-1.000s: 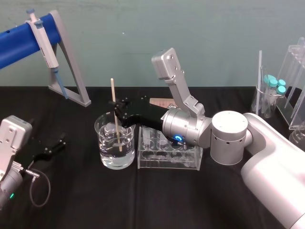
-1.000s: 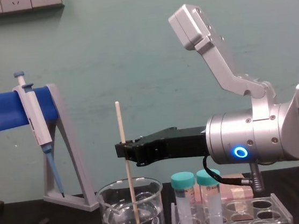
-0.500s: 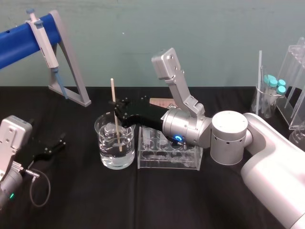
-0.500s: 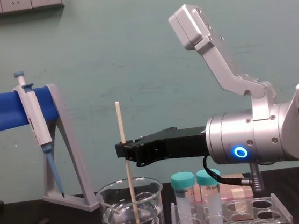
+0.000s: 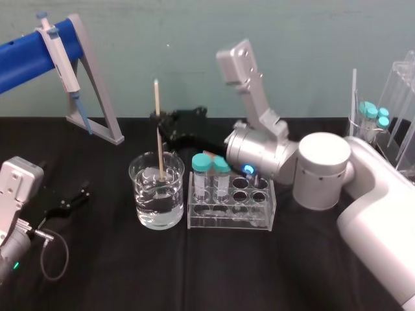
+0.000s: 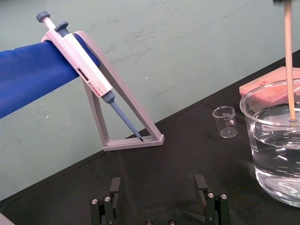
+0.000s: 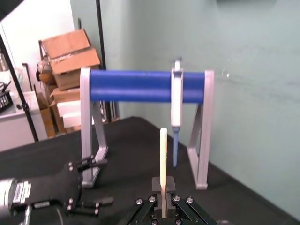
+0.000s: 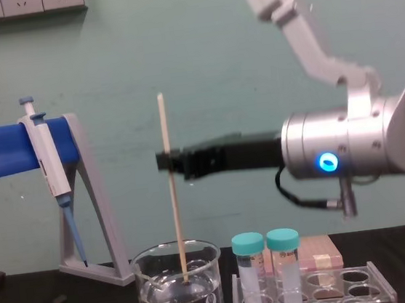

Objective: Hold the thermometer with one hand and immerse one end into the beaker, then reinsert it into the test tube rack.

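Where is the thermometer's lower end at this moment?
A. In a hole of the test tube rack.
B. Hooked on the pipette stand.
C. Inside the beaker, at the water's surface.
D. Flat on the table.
C: the right claw, shut on the thermometer, holds it upright with its lower end below the rim of the beaker, at the waterline; the left claw lies open on the table.

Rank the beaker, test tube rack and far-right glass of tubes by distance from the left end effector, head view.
From the left end effector:
1. beaker, to its right.
2. test tube rack, past the beaker.
3. glass of tubes, far right.
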Controlling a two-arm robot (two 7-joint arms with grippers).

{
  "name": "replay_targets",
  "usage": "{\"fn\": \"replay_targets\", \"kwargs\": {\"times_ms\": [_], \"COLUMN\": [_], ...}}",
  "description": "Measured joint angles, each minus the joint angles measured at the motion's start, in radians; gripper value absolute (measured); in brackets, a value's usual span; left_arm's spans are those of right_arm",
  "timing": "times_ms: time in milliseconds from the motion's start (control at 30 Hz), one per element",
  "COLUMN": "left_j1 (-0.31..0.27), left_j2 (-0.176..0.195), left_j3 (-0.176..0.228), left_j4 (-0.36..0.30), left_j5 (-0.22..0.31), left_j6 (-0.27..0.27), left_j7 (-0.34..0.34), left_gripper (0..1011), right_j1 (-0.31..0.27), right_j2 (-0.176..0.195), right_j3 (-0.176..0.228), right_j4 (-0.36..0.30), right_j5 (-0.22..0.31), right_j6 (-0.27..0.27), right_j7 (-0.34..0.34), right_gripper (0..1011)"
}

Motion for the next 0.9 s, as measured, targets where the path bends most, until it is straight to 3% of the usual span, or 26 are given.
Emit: {"fn": "replay_targets", "kwargs": {"times_ms": [300, 567, 767, 900], "left_j1": [0.0, 0.0, 0.0, 0.0], "left_j2": [0.0, 0.0, 0.0, 0.0], "left_j3": [0.0, 0.0, 0.0, 0.0], "left_j4": [0.0, 0.0, 0.0, 0.0], "left_j5": [0.0, 0.0, 0.0, 0.0], "left_j6": [0.0, 0.0, 0.0, 0.0], "left_j7": [0.0, 0.0, 0.0, 0.0], "left_gripper": [1004, 1004, 1004, 1004], "right_j1": [-0.005, -0.018, -0.032, -0.039], "right_j2": [0.026, 0.06, 0.116, 0.182], "right_j3": [0.055, 0.122, 0.18, 0.212], "right_j4": [-0.096, -0.184, -0.26, -0.313], "right_j5": [0.027, 0.096, 0.153, 0.181], "right_j6": [0.035, 0.063, 0.099, 0.142], "right_j7": [-0.019, -0.033, -0.049, -0.049], "right_gripper": [52, 52, 52, 52]}}
